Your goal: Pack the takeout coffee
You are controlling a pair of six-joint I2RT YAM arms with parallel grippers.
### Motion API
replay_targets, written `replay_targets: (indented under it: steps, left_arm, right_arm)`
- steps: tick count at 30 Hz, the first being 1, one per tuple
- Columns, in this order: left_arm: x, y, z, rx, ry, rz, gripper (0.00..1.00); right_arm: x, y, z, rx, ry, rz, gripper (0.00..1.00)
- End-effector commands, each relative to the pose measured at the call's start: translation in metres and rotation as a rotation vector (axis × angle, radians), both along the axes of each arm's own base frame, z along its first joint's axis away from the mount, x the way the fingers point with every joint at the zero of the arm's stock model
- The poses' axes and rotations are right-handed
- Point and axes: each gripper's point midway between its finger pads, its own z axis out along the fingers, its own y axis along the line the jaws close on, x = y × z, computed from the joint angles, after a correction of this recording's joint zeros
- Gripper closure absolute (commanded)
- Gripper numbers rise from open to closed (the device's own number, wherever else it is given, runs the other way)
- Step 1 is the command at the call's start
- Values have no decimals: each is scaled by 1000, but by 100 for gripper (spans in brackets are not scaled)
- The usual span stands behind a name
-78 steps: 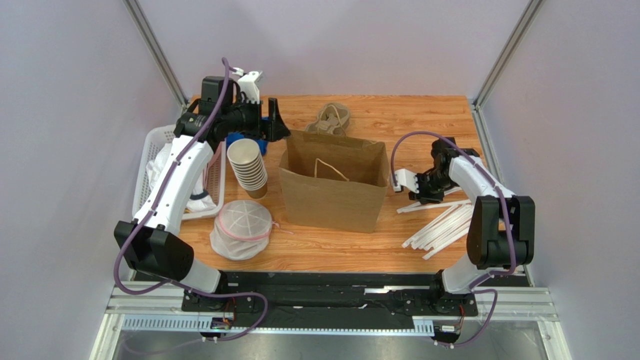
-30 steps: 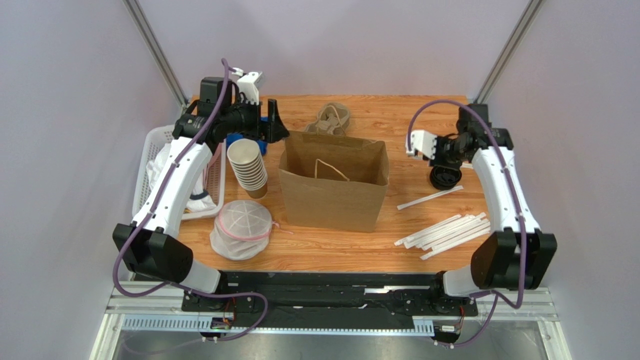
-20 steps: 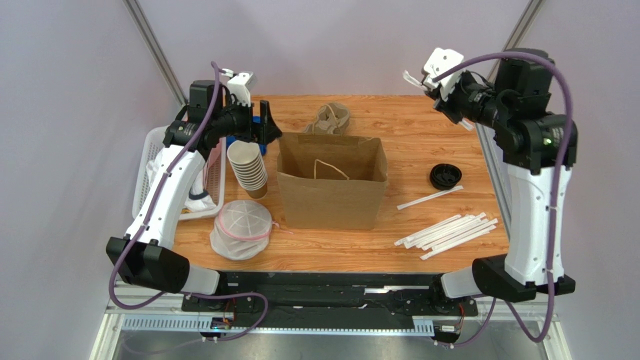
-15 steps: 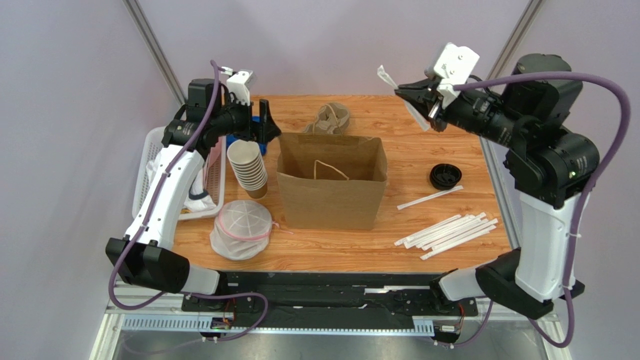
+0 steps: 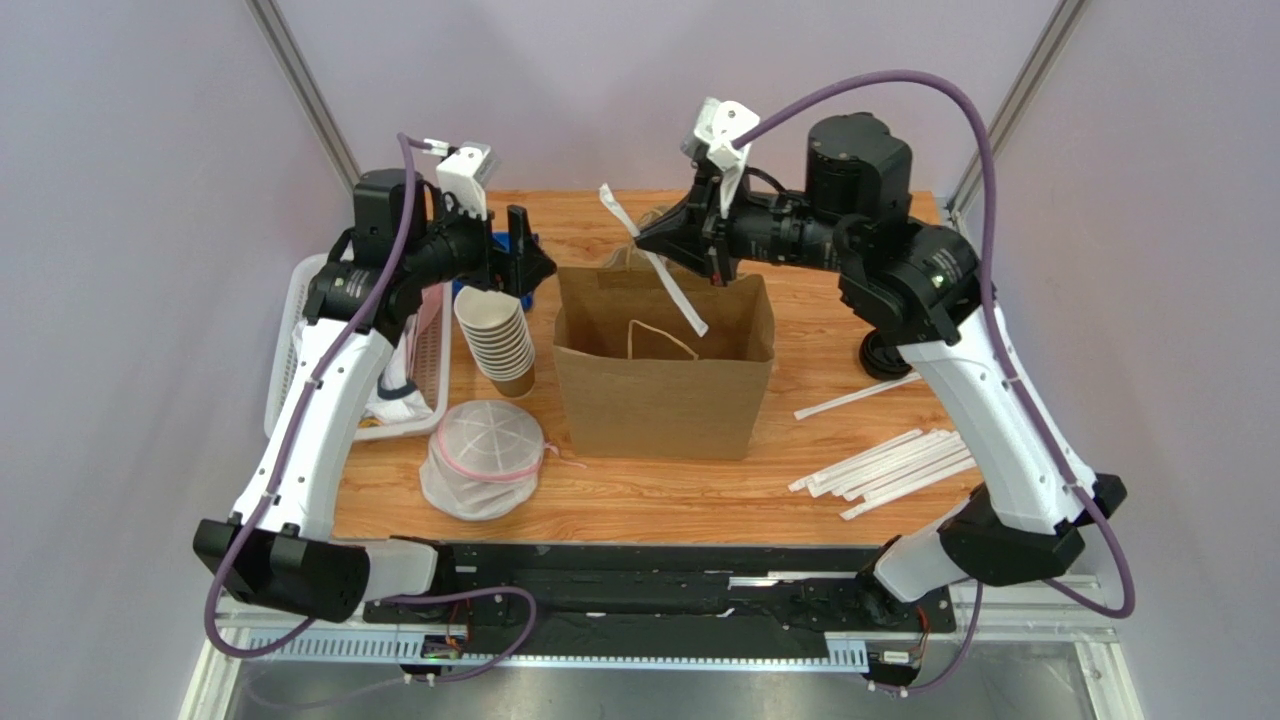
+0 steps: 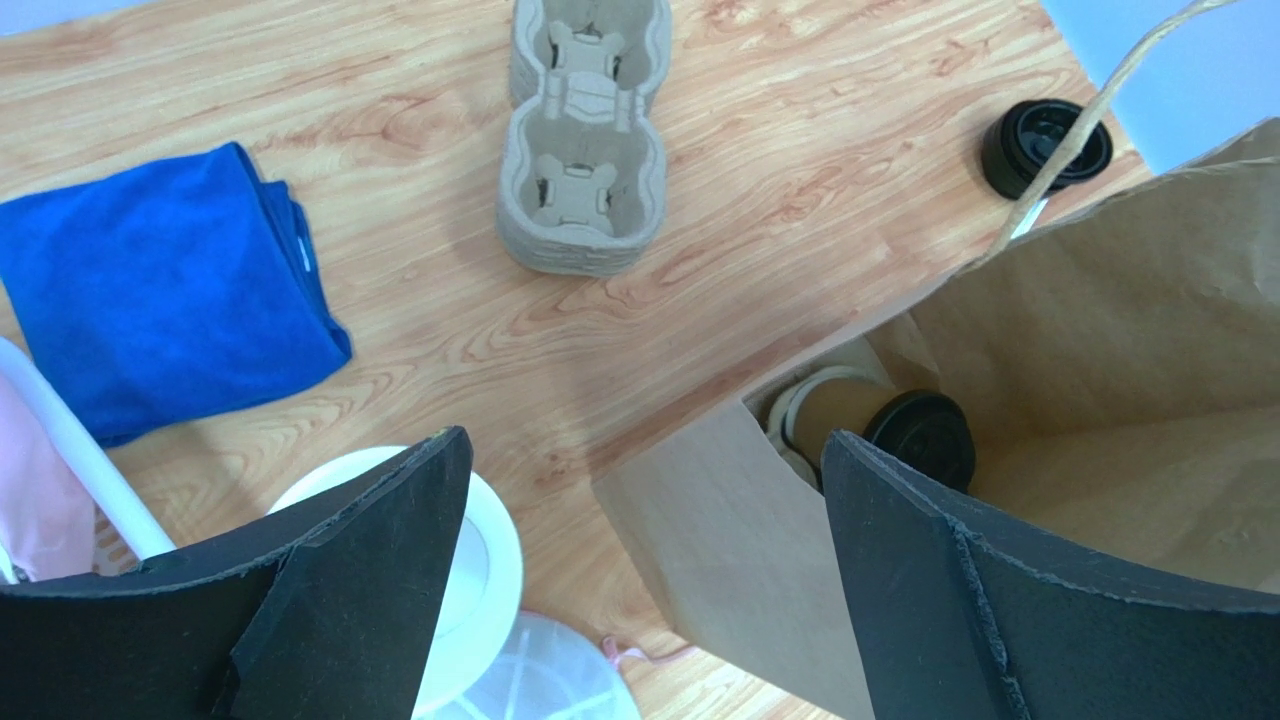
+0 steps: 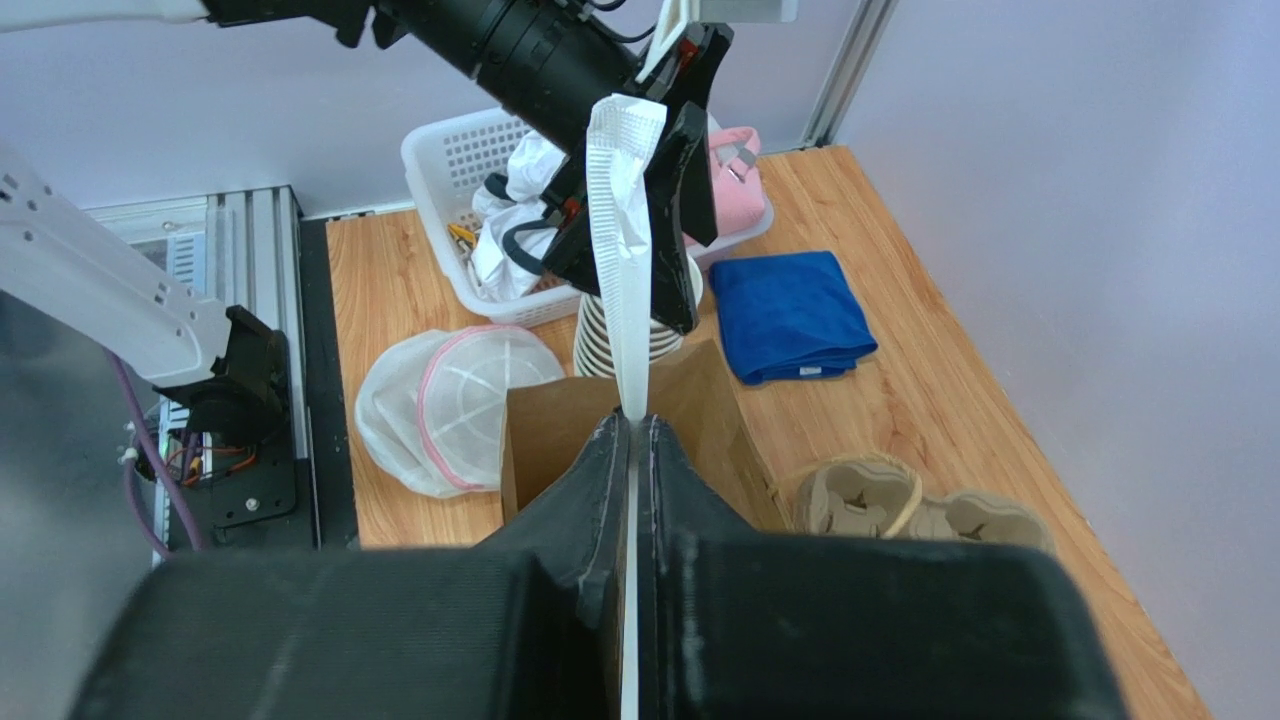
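Note:
The takeout coffee (image 6: 842,408), a tan cup with a black lid, sits inside the open brown paper bag (image 5: 661,398) and shows only in the left wrist view. My right gripper (image 5: 649,237) is shut on a white paper-wrapped straw (image 5: 679,297) and holds it slanted above the bag's mouth. In the right wrist view the straw (image 7: 627,270) sticks up from the shut gripper (image 7: 631,428) over the bag (image 7: 549,428). My left gripper (image 5: 519,255) is open and empty, hovering by the bag's far left corner (image 6: 706,495).
A stack of lidless paper cups (image 5: 496,338) stands left of the bag, with a netted bundle (image 5: 484,458) in front and a white basket (image 5: 301,323) further left. Blue cloth (image 6: 150,293) and cup carrier (image 6: 586,143) lie behind. Loose black lid (image 6: 1047,146) and wrapped straws (image 5: 894,462) lie right.
My right arm picked a straw from the pile at the right, rose high and swung left over the bag. My left gripper lifted slightly and stayed open.

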Motion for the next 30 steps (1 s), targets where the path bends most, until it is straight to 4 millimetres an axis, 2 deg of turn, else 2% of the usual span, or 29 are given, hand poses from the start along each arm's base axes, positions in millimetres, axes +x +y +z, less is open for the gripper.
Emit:
replay_targets:
  steps: [1,5,7,8,17,19,21,22,24,28,30]
  left_arm:
    - [-7,1,18,-44,-69,9,5]
    - [-8,3,20,-42,-82,21,4]
    - [-8,5,22,-41,-91,24,4]
    - [-9,4,23,-42,-92,23,4]
    - [-10,5,17,-26,-76,10,4]
    - [-10,6,16,-21,-75,8,4]
    - [-10,7,16,-17,-73,10,4]
    - [-9,6,14,-17,-64,9,4]
    - [-10,5,12,-21,-45,3,4]
    - [-7,6,12,-17,-22,3,3]
    - [-7,7,13,-7,-14,2,2]
  right_arm:
    - [-1,8,26,84,-80,21,100]
    - [7,14,-5,16,-33,25,100]
    - [5,14,-17,-12,-13,36,100]
    - [5,14,-30,-38,13,35,100]
    - [4,4,-91,-223,139,19,100]
    - [6,2,-101,-257,166,7,84]
    - [5,0,-97,-259,167,4,66]
    - [5,0,-101,-275,185,5,63]
    - [5,0,-96,-273,185,3,58]
    - [9,-3,-80,-252,156,-28,49]
    - [12,-5,-72,-236,144,-59,40]
